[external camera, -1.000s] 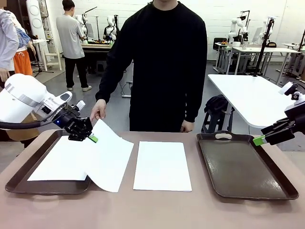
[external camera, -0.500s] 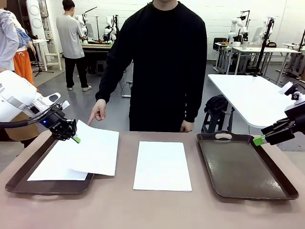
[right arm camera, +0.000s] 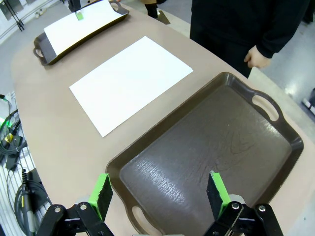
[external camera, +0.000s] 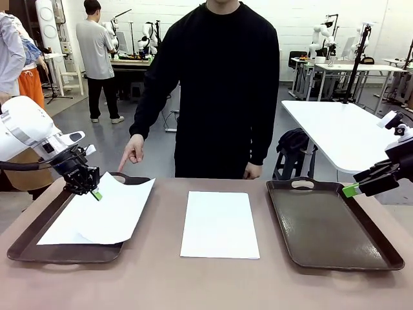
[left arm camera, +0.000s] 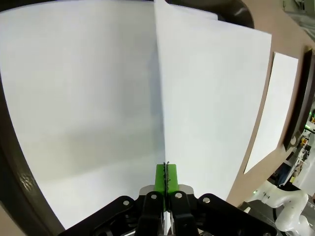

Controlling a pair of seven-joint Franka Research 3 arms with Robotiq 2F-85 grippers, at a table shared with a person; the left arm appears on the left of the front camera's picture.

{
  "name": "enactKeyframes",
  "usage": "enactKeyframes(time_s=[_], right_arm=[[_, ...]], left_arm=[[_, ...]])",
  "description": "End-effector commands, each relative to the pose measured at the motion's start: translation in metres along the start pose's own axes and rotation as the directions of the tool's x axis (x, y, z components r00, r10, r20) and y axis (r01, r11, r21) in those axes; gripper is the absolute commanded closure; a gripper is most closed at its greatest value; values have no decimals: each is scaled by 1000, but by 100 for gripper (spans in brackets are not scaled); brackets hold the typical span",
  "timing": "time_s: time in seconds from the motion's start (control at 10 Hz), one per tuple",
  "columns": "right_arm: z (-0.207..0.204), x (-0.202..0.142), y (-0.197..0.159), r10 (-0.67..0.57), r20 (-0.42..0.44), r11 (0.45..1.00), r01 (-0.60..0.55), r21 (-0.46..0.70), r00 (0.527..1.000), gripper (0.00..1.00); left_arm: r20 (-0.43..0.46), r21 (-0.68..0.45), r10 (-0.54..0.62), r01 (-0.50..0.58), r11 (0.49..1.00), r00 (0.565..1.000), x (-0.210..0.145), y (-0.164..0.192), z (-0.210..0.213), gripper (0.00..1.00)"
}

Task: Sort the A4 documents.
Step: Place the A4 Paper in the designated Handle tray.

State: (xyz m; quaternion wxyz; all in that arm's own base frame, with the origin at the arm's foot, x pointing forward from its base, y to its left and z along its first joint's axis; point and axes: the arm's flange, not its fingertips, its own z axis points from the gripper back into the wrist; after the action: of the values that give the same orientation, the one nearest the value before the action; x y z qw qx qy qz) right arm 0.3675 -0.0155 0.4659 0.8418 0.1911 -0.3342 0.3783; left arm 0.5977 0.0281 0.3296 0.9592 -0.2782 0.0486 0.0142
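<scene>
- The left hand, black with green pads, was clamped on the far corner of a thin white A4 sheet. It pinched the bare edge, probably because flat paper gives no other purchase.
- Lifted at that corner, the sheet sloped down and lay askew over a second white sheet. That one rested flat inside the dark brown handled tray at the left end of the brown counter.
- A white rectangle of paper lay at the counter's middle, between the two trays and touching neither. Whether it was one sheet or a pile could not be told.
- The right hand hung wide and empty at the far right corner of another dark brown tray, which was bare. It seemed parked clear of the work.
- The person's finger pointed down toward the left tray's far rim, apparently marking where the held sheet belonged.
- The step looked like laying this sheet in the left tray. Its skew suggested it wanted squaring and lowering flat before release, or an edge might ride over the rim.
</scene>
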Motion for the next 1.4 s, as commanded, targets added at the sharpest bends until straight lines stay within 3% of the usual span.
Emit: enactKeyframes(time_s=[0.0, 0.4, 0.9, 1.0, 1.1, 1.2, 1.3], right_arm=[[-3, 1, -4, 7, 23, 1000, -8, 18, 1000, 0], [-3, 1, -4, 7, 23, 1000, -8, 18, 1000, 0], [-3, 1, -4, 7, 23, 1000, -8, 18, 1000, 0], [-3, 1, -4, 7, 23, 1000, -8, 18, 1000, 0], [-3, 1, -4, 7, 23, 1000, -8, 18, 1000, 0], [-3, 1, -4, 7, 23, 1000, -8, 18, 1000, 0], [-3, 1, -4, 7, 23, 1000, -8, 18, 1000, 0]], left_arm=[[-6, 52, 19, -18, 998, 1000, 7, -2, 13, 99], [19, 107, 53, -55, 993, 998, -14, 6, 30, 99], [31, 134, 58, -62, 989, 998, -13, 5, 34, 99], [37, 136, 65, -70, 988, 997, -13, 4, 35, 85], [41, 141, 56, -62, 988, 998, -15, 3, 37, 80], [43, 151, 51, -57, 987, 998, -15, 3, 38, 65], [51, 160, 52, -59, 985, 997, -16, 2, 40, 60]])
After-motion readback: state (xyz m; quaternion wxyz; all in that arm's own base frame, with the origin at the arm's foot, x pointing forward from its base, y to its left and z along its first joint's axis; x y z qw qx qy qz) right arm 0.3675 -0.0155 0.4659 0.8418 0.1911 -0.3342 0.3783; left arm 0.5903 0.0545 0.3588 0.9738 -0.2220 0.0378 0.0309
